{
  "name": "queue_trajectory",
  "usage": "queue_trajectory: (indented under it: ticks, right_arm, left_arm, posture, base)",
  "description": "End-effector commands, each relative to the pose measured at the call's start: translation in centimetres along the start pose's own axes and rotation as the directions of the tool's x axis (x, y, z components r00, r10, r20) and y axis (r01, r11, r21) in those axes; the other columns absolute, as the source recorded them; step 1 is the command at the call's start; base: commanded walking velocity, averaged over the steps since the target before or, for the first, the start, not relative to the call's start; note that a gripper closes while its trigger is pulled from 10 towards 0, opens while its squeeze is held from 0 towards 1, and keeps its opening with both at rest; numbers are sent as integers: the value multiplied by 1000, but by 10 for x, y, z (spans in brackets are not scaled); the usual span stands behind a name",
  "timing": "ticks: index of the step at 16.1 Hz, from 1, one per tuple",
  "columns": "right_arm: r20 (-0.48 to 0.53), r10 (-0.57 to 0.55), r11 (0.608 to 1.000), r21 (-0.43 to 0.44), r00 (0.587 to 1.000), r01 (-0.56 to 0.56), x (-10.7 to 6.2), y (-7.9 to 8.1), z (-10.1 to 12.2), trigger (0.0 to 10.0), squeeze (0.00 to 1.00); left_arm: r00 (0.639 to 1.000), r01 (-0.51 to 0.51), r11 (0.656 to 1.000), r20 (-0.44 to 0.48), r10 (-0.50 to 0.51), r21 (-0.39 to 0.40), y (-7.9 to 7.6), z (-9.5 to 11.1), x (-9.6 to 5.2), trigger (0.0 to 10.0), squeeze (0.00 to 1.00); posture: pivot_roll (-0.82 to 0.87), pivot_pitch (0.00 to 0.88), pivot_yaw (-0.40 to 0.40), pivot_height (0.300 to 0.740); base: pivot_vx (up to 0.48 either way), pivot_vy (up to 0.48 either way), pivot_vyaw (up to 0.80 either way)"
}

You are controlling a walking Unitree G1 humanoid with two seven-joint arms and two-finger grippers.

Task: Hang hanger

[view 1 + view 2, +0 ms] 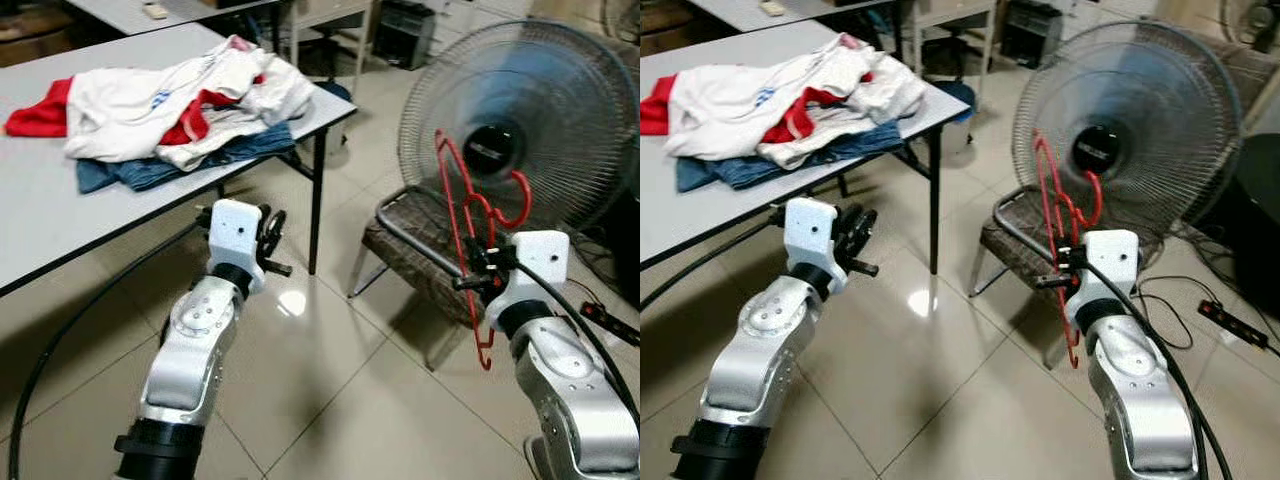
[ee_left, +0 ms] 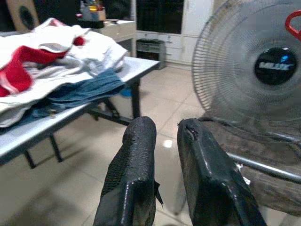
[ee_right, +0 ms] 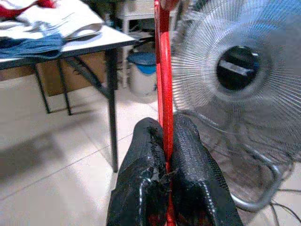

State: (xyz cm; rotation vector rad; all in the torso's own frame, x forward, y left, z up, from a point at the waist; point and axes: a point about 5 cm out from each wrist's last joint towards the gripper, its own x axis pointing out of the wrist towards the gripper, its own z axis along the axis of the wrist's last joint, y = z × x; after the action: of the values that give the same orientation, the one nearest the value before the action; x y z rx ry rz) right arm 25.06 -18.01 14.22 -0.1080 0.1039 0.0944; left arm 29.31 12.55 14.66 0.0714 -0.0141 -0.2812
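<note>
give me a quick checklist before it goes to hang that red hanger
1. Grip on the red hanger: ok, the right gripper has its jaws shut on the hanger's bar.
2. Hanger hook free: ok, the hook curls open in front of the fan, caught on nothing.
3. Left gripper free to help: ok, jaws slightly apart, holding nothing, beside the table.
4. Rail or rod to hang it on: cannot tell, no rail can be made out.
5. Path ahead: not ok, the fan and a chair stand close behind the hanger.
</note>
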Motion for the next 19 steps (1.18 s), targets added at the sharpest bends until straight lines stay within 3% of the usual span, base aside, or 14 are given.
queue_trajectory:
  ticks: [1, 3, 11, 19]
  right_arm:
    - [0, 7, 1000, -28, 1000, -7, -1, 0, -1, 10000, 0]
    - [1, -5, 1000, -29, 1000, 5, -1, 0, -2, 10000, 0]
    - [9, -46, 999, 8, 999, 46, 1, -1, -3, 10000, 0]
    - [25, -46, 999, -7, 999, 47, 5, 1, -1, 10000, 0]
  left_arm:
    - [1000, 0, 1000, 9, 0, 11, -1, 2, 1, 10000, 0]
    - [1000, 7, 1000, 10, -8, 9, -3, 2, 1, 10000, 0]
    - [1000, 25, 1000, 11, -25, 12, -1, 3, 4, 10000, 0]
    - [999, 45, 999, 16, -45, 30, -2, 7, 7, 10000, 0]
  posture:
    - [-91, 6, -46, 740]
    - [-92, 7, -43, 740]
    - [-79, 12, -31, 740]
    - [-67, 29, -25, 740]
  base:
    - [319, 0, 800]
    - [324, 0, 800]
    - [368, 0, 0]
    - [375, 0, 0]
